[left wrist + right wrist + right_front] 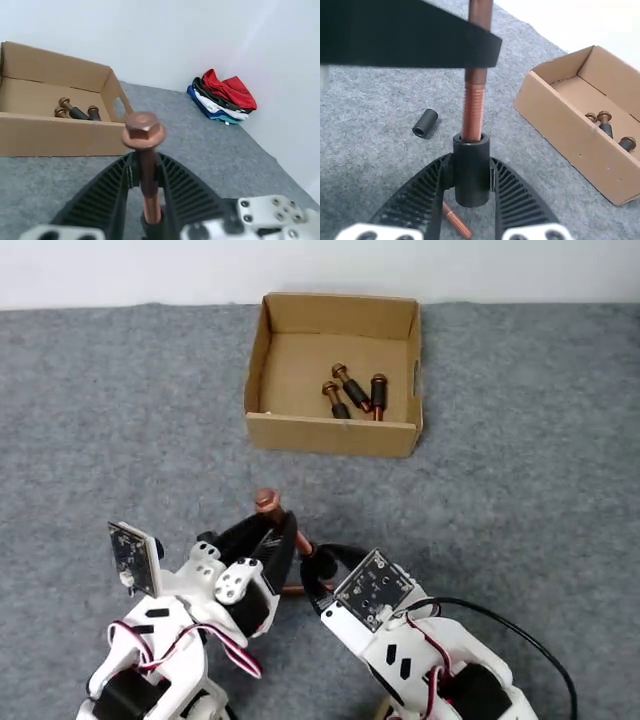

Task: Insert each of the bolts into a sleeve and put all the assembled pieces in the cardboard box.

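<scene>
Near the front edge of the grey carpet (pixel 520 470) the two arms meet. The left gripper (pixel 270 540) is clenched on the smooth shank of a copper bolt (pixel 144 150), which stands upright with its hexagonal head on top, above the fingers (pixel 112 185). The right gripper (pixel 471 161) is closed around a black sleeve (pixel 470 187) and holds it upright, directly below the bolt. In the right wrist view the threaded end of the bolt (pixel 472 112) is just in the mouth of the sleeve, while most of the thread is outside it. A loose sleeve (pixel 425 123) lies on its side on the carpet, near the gripped one but apart from it. A loose bolt (pixel 456 219) lies on the carpet under the right gripper; I can see only its threaded end. The box (pixel 330 435) stands open further back, well apart from both grippers. Three assembled pieces (pixel 355 392) lie inside it, close together toward its right front corner. In the left wrist view a small pile of folded clothes (pixel 222 97) lies against the white wall (pixel 175 35), beyond the box (pixel 50 135).
</scene>
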Robot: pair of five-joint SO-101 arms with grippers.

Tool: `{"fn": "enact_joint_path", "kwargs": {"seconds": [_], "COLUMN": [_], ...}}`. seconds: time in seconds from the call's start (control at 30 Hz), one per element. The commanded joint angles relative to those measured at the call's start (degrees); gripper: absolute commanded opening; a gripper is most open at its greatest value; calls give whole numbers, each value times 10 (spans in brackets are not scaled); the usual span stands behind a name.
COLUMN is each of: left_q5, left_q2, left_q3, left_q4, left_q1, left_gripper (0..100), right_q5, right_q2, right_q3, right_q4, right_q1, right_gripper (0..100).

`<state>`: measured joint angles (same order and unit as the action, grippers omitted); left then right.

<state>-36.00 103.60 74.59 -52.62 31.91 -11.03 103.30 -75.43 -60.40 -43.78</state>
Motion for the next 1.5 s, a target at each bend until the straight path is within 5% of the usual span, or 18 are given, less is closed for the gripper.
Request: {"fn": "enact_joint_path", "kwargs": {"seconds": [0.0,0.4,0.63,0.93,1.23,1.47], "left_q5": [9,25,55,56,108,116], "left_q2": [4,4,4,4,4,6], "left_q3": [-4,-1,16,-9,-80,-93], "left_q4": [3,-113,-130,-138,-164,-169], "left_q1": [40,93,92,86,-74,-163], "left_gripper": [4,10,198,203,195,10], "right_q5": [-8,-8,-8,-7,4,103], "right_q2": [2,2,2,2,1,0], "right_q3": [10,10,8,8,7,7], "right_q4": [18,18,18,18,18,7], "right_q1": [7,7,7,7,10,58], "right_gripper": [8,8,8,8,8,8]}}
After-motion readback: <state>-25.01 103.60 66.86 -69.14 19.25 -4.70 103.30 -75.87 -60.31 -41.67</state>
